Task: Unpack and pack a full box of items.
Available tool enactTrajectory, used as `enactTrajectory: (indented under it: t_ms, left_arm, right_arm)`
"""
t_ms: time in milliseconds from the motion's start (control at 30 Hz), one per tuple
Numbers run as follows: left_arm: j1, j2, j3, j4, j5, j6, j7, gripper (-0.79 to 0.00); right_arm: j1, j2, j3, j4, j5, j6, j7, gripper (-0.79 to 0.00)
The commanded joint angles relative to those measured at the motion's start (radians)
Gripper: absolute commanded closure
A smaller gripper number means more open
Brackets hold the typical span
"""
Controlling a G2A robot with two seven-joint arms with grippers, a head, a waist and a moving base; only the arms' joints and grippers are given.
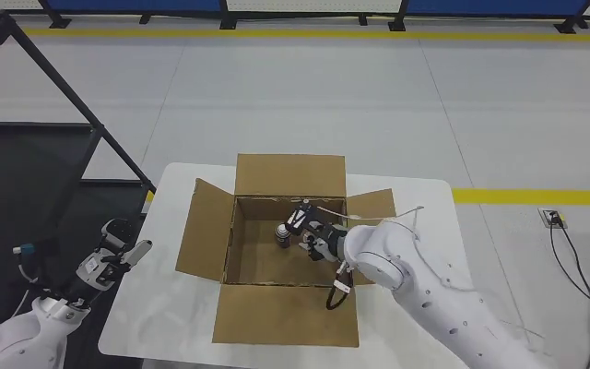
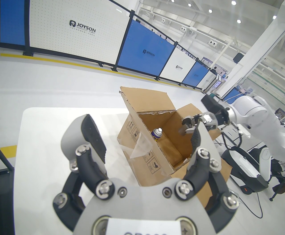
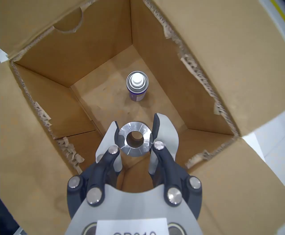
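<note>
A large, bright industrial hall: a pale grey floor (image 1: pixel 304 92) marked with yellow lines (image 1: pixel 277 33), a fence of blue and white perforated panels (image 2: pixel 145 55) on black frames, a white column (image 2: pixel 256 55), and a high ceiling with round lamps (image 2: pixel 233 3)

Your cardboard box (image 1: pixel 286 314) is plain brown with small black handling symbols printed on one side, and your tabletop (image 1: pixel 166 286) is white. The spray can (image 3: pixel 137 86) is blue with a bit of yellow, a white nozzle and a silver rim. The metal ring (image 3: pixel 135 139) is shiny silver with radial facets. Your right gripper (image 3: pixel 136 121) and left gripper (image 2: pixel 142 122) are pale grey with black pads and silver screws. The floor (image 1: pixel 304 92) is light grey with a yellow stripe (image 1: pixel 521 196), and the fence panels (image 2: pixel 144 55) alternate blue and dotted white.
</note>
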Motion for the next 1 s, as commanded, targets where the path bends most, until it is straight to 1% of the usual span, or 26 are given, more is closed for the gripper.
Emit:
enactTrajectory:
  t_ms: [0,133,267,400,433,500,533,567,667,733,867,967]
  left_arm:
    - [0.0,0.0,0.0,0.0,0.0,0.0,0.0,-0.785]
    - [0.0,0.0,0.0,0.0,0.0,0.0,0.0,-0.785]
    - [0.0,0.0,0.0,0.0,0.0,0.0,0.0,-0.785]
    - [0.0,0.0,0.0,0.0,0.0,0.0,0.0,-0.785]
    - [0.0,0.0,0.0,0.0,0.0,0.0,0.0,-0.785]
    - [0.0,0.0,0.0,0.0,0.0,0.0,0.0,-0.785]
    - [0.0,0.0,0.0,0.0,0.0,0.0,0.0,-0.785]
    - [0.0,0.0,0.0,0.0,0.0,0.0,0.0,-0.785]
    - [0.0,0.0,0.0,0.0,0.0,0.0,0.0,-0.785]
    - [0.0,0.0,0.0,0.0,0.0,0.0,0.0,-0.785]
    - [0.0,0.0,0.0,0.0,0.0,0.0,0.0,-0.785]
    - [0.0,0.0,0.0,0.0,0.0,0.0,0.0,-0.785]
  right_arm:
    - [0.025,-0.022,-0.046,0.079,-0.007,0.017,-0.034,0.0]
    - [0.062,-0.069,-0.119,0.208,-0.013,0.045,-0.081,0.0]
    - [0.093,-0.11,-0.161,0.323,0.015,0.032,-0.108,0.0]
    - [0.119,-0.143,-0.18,0.403,0.04,0.014,-0.123,0.0]
    - [0.125,-0.149,-0.183,0.417,0.043,0.01,-0.126,-0.099]
    - [0.132,-0.159,-0.183,0.439,0.053,0.003,-0.131,-0.388]
    - [0.136,-0.163,-0.184,0.448,0.052,0.0,-0.133,-0.403]
    - [0.138,-0.167,-0.184,0.456,0.052,-0.001,-0.135,-0.388]
    - [0.141,-0.175,-0.181,0.474,0.048,-0.004,-0.138,-0.391]
    - [0.141,-0.177,-0.175,0.482,0.048,-0.01,-0.141,-0.422]
    - [0.133,-0.175,-0.157,0.481,0.036,-0.021,-0.143,-0.44]
    - [0.119,-0.165,-0.132,0.455,0.025,-0.028,-0.147,-0.449]
